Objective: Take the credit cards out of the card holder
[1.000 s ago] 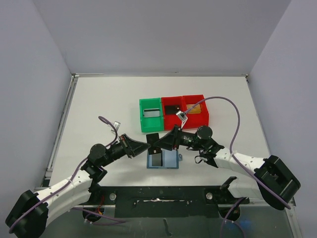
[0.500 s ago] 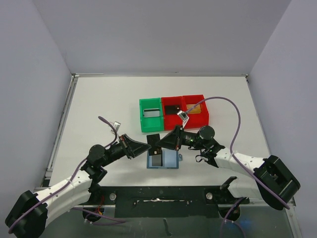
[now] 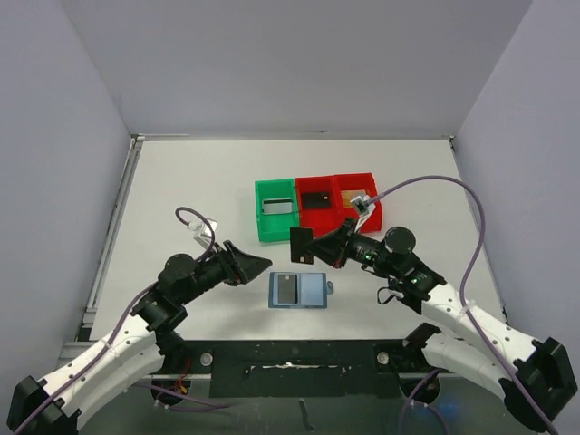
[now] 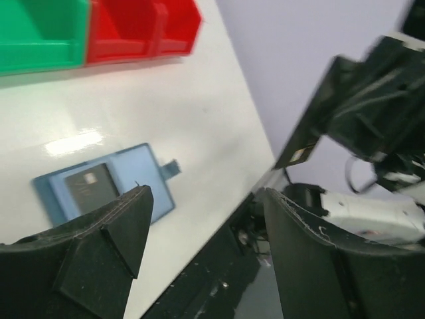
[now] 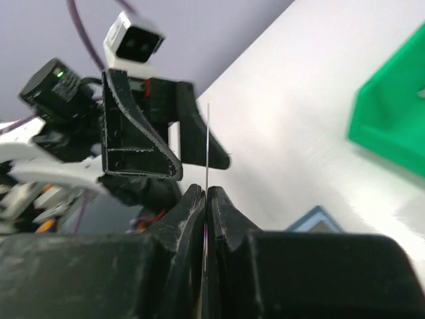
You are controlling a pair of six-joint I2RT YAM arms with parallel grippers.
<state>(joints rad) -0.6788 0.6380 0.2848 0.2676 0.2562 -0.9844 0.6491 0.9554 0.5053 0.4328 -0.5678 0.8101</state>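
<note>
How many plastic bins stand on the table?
3. The green bin is at the left end of the row, the middle red bin next to it, the right red bin at the other end. None seems hidden.

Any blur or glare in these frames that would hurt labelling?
Top external: sharp, evenly lit, soft shadows only. Left wrist: a glare patch on the table beside the card holder; the right arm is smeared. Right wrist: the green bin and left arm are blurred; the gripped card shows edge-on as a hairline.
</note>
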